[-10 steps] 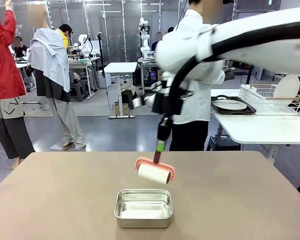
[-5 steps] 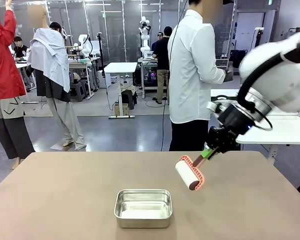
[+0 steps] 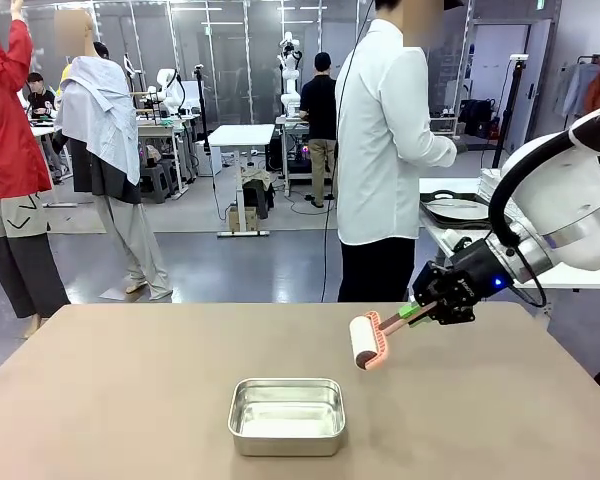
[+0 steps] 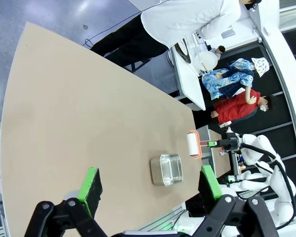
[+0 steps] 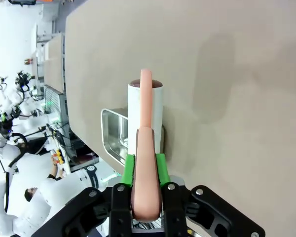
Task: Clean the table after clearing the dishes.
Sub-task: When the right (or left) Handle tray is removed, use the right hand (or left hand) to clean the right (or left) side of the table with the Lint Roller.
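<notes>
Pinched tight between the right gripper's green pads: the pink handle of a lint roller — fingers pressed hard against it, plain in the right wrist view as well. Hovering well above the table, to judge by the shadow lying apart from the roll, at about two o'clock from the steel pan in the front view. Lying crosswise to the handle, with the roll's long axis running roughly six to twelve o'clock and the handle trailing off toward three o'clock into the fingers. Probably a matter of lowering the roll flat onto the surface, then travelling along the three-to-nine line so as to roll rather than skid; worth minding the pan on the way. Spread wide and holding nothing at the left gripper, well above the tabletop — clearly the farther of the two. Already off the table: a plate on its dark tray, parked on the white side table off toward two o'clock.
</notes>
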`<state>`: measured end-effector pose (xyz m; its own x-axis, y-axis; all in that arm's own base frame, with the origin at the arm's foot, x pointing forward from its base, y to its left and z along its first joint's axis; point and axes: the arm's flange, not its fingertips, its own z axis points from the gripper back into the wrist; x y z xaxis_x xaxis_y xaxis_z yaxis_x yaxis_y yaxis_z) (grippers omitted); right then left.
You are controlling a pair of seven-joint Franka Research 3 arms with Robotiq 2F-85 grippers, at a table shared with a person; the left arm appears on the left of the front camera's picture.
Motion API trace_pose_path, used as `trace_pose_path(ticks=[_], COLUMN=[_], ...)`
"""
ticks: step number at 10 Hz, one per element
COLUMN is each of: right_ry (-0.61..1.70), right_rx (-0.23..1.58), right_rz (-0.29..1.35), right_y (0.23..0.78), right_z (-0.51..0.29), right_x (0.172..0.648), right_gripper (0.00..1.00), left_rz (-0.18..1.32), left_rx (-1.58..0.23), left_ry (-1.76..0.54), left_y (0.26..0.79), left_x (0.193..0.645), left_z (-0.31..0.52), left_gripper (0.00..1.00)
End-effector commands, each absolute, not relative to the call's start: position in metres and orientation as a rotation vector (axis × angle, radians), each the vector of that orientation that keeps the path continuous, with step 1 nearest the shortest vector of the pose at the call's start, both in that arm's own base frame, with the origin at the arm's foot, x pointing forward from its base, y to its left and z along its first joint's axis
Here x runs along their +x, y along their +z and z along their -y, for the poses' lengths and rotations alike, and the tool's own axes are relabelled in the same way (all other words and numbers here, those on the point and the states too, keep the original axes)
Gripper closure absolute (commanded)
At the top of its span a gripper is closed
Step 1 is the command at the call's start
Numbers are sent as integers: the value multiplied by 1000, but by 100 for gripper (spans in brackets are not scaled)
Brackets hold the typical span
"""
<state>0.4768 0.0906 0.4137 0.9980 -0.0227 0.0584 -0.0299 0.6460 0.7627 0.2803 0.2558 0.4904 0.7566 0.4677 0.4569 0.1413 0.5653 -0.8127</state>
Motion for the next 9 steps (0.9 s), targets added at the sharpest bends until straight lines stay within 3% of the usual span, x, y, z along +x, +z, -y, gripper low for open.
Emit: trace_pose_path(ticks=[1, 5, 6, 9], right_ry=[59, 59, 52, -30], right_rx=[837, 837, 836, 800], right_rz=[62, 62, 62, 55], right_y=[425, 425, 422, 402], right_z=[-91, -91, -91, -95], right_x=[470, 470, 472, 497], right_gripper=[100, 100, 79, 79], left_rz=[723, 723, 723, 723], left_rx=[-973, -973, -973, -973], left_ry=[215, 215, 215, 215], left_y=[491, 491, 491, 491], left_x=[279, 279, 279, 279], left_z=[-258, -258, -258, -258], left_gripper=[0, 0, 0, 0])
